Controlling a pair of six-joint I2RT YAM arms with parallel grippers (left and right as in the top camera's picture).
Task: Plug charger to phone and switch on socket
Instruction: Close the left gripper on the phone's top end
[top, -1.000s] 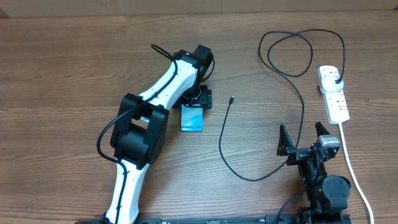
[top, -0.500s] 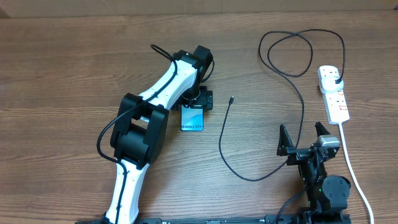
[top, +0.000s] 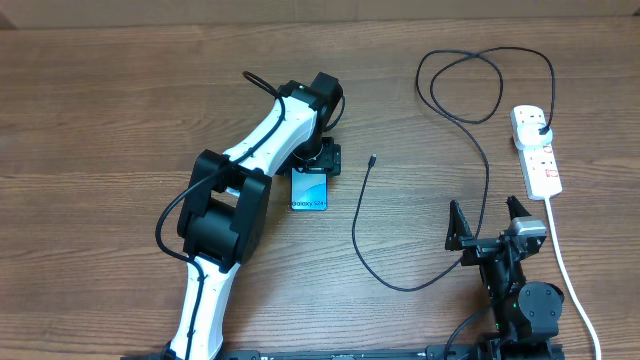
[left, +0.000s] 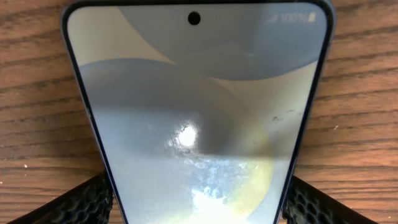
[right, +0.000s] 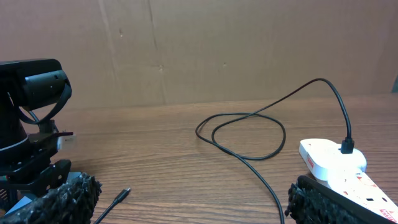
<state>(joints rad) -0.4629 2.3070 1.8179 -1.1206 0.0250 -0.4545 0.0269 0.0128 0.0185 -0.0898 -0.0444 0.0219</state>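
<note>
The left arm (top: 235, 215) reaches across the wooden tabletop (top: 100, 120) from the near edge. Its left claw (top: 322, 160) sits low over the far end of the phone (top: 309, 190).

The phone lies flat, screen up and lit, left of centre. In the left wrist view, one black finger (left: 87, 202) stands at each long edge of the phone with the jaws set wide. It cannot be told whether they press on the edges.

The charger (top: 355, 225) lies to the right of the phone. Its small connector tip (top: 372, 158) rests on the wood near the phone, apart from it. The cable curves toward the near edge, then runs away again and forms a loop at the far right. It ends at the black plug (top: 540, 126), which is seated in the socket (top: 535, 150).

The right claw (top: 488, 222) is near the front edge, open and holding nothing. It stands over the cable, left of a white cord (top: 565, 265).

The socket lies at the far right, with the white cord trailing from its near end.
</note>
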